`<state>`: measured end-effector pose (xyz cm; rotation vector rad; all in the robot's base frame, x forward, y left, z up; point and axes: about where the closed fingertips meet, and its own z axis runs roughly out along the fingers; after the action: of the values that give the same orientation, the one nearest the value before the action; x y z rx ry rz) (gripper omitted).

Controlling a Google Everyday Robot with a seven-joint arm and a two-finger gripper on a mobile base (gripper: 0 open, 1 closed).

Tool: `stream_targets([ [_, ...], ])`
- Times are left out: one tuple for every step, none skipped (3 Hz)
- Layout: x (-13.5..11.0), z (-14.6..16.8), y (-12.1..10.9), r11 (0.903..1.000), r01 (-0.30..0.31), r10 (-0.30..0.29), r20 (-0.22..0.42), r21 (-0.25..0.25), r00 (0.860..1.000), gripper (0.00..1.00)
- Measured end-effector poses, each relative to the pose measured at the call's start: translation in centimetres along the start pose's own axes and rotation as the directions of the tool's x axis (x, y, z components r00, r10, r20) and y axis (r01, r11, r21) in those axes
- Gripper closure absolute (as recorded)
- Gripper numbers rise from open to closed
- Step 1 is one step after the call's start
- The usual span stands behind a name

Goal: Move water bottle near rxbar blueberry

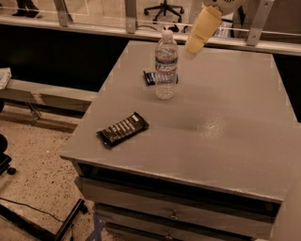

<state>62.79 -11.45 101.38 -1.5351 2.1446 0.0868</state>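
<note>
The water bottle (166,66) stands upright on the grey table (221,127), clear and ribbed with a white cap and a label band. The rxbar blueberry (151,77), a small dark blue bar, lies flat just behind the bottle, partly hidden by it. My gripper (200,33) hangs above the table's far edge, up and to the right of the bottle, apart from it and holding nothing. Its cream-coloured fingers (203,27) and part of its white body show.
A longer black-wrapped bar (122,129) with white lettering lies near the table's front left corner. A rail with glass panels (127,14) runs behind the table. Drawers (174,214) sit below the tabletop. A cable and a stand base lie on the floor at left.
</note>
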Motion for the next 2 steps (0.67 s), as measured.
stream_targets([
  [1.9, -1.6, -0.1, 1.0, -0.001, 0.001, 0.013, 0.007, 1.0, 0.0],
  [3.7, -3.2, 0.5, 0.9999, 0.006, -0.006, 0.015, 0.014, 1.0, 0.0],
])
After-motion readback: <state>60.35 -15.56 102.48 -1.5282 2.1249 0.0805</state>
